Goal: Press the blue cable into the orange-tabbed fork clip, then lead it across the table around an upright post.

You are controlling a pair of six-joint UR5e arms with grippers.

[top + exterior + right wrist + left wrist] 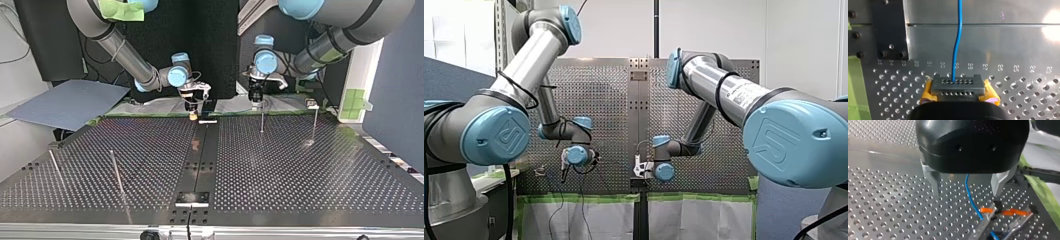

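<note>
**Routing set-up, read from the top view's camera outward.** Nearest, two thin upright posts (116, 172) stood at that view's left on the perforated table (300, 190), well apart from both arms. One of them was probably the turning point for the lead across the table.

Farther back, at the view's right, two rear posts (262, 119) stood just ahead of my left gripper (966, 193). Its metal fingers (934, 183) were spread wide and gripped nothing. The blue cable (972, 203) ran down between them, touching neither, to the orange-tabbed fork clip (998, 211) just beside the fingertips. The spread jaws straddled the cable, apparently placed to press it down into the fork. Whether it was already seated could not be told.

At the table's far edge, my right gripper (958, 86), with yellow pads (927, 93), was closed on the dark grey connector block at the end of the cable, which led straight ahead from its fingertips. That hold was judged to keep the free length taut and aligned for the pressing.
</note>
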